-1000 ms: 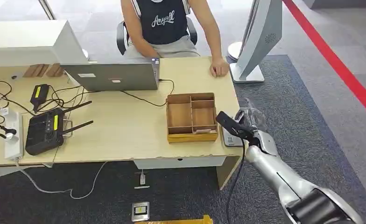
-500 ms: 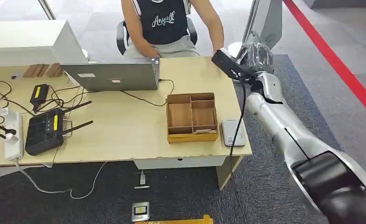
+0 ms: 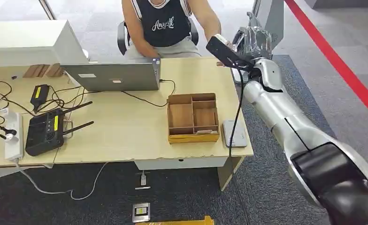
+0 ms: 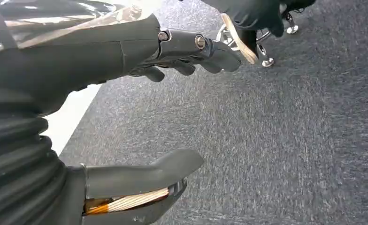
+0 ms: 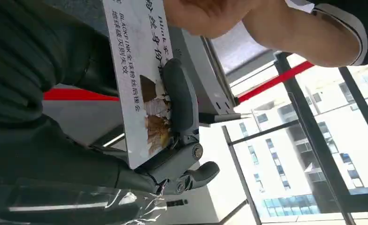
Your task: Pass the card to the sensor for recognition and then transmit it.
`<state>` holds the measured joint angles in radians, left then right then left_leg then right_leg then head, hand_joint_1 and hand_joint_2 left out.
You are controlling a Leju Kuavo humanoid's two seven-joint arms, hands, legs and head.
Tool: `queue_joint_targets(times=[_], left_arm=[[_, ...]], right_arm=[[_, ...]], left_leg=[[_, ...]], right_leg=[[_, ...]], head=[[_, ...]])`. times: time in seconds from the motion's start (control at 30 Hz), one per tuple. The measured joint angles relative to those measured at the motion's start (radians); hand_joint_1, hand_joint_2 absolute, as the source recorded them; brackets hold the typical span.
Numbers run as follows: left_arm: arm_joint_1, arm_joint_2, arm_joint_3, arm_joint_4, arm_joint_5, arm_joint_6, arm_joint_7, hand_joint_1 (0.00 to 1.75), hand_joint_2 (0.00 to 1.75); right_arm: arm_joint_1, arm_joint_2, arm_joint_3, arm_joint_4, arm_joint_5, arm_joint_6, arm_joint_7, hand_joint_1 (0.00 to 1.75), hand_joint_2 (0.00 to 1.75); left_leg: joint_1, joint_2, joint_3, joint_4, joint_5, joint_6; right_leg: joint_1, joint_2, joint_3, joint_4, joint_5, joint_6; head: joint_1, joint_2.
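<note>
My right hand (image 3: 251,40) is raised above the table's far right corner, stretched toward the seated person (image 3: 165,23). In the right wrist view it holds a white printed card (image 5: 137,70), with the thumb (image 5: 178,101) pressed on its face. The person's hand (image 5: 205,14) reaches the card's far end and seems to touch it. The grey card sensor (image 3: 233,133) lies flat on the table's near right corner, beside the wooden box (image 3: 193,117). My left hand (image 4: 140,51) hangs over the grey carpet, fingers apart and holding nothing.
A laptop (image 3: 111,76) stands mid-table at the back, and a black router (image 3: 45,131), a power strip (image 3: 13,136) and cables lie at the left. A white kiosk stand (image 3: 266,28) rises just behind my right hand. A red floor line (image 3: 341,65) runs at the right.
My right arm has swung up from the sensor at the table's front edge to the far corner, carrying the card. The person's hand left the table and came up to the card.
</note>
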<state>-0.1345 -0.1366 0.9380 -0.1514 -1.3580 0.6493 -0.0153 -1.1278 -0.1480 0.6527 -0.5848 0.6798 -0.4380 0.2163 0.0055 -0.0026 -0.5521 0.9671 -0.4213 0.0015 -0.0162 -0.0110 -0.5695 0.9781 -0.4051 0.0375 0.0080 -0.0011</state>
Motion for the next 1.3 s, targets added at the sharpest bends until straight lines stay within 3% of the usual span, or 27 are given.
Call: queue_joint_targets(times=[0.47,0.5,0.53,0.9,1.3], left_arm=[[-0.003,0.006,0.005,0.000,-0.052,-0.001,-0.030,0.00,1.75],[-0.003,0.008,0.005,0.000,-0.055,-0.003,-0.034,0.00,1.75],[-0.003,0.010,0.006,0.000,-0.058,-0.004,-0.041,0.00,1.75],[-0.002,0.020,0.008,0.005,-0.068,-0.009,-0.065,0.00,1.75],[-0.002,0.024,0.008,0.006,-0.069,-0.009,-0.066,0.00,1.75]], right_arm=[[-0.030,0.114,0.060,0.085,0.086,0.119,0.074,1.75,1.75],[-0.030,0.117,0.062,0.092,0.087,0.122,0.083,1.62,1.75],[-0.030,0.120,0.066,0.100,0.088,0.123,0.093,0.03,1.75],[-0.021,0.109,0.091,0.160,0.090,0.113,0.135,0.00,1.75],[-0.017,0.102,0.108,0.193,0.091,0.112,0.135,0.00,1.75]], left_leg=[[0.001,0.000,0.000,0.000,0.000,0.000],[0.001,0.000,0.000,0.000,0.000,0.000],[0.001,0.000,0.000,0.000,0.000,0.000],[0.001,0.000,0.000,0.000,0.000,0.000],[0.001,0.000,0.000,0.000,0.000,0.000]], right_leg=[[0.001,0.000,0.000,0.000,0.000,0.000],[0.001,0.000,0.000,0.000,0.000,0.000],[0.001,0.000,0.000,0.000,0.000,0.000],[0.001,0.000,0.000,-0.001,0.000,0.000],[0.001,0.000,-0.001,0.000,0.000,-0.001]], head=[[0.000,0.000],[0.000,0.000],[0.000,0.000],[0.000,0.000],[0.000,0.000]])
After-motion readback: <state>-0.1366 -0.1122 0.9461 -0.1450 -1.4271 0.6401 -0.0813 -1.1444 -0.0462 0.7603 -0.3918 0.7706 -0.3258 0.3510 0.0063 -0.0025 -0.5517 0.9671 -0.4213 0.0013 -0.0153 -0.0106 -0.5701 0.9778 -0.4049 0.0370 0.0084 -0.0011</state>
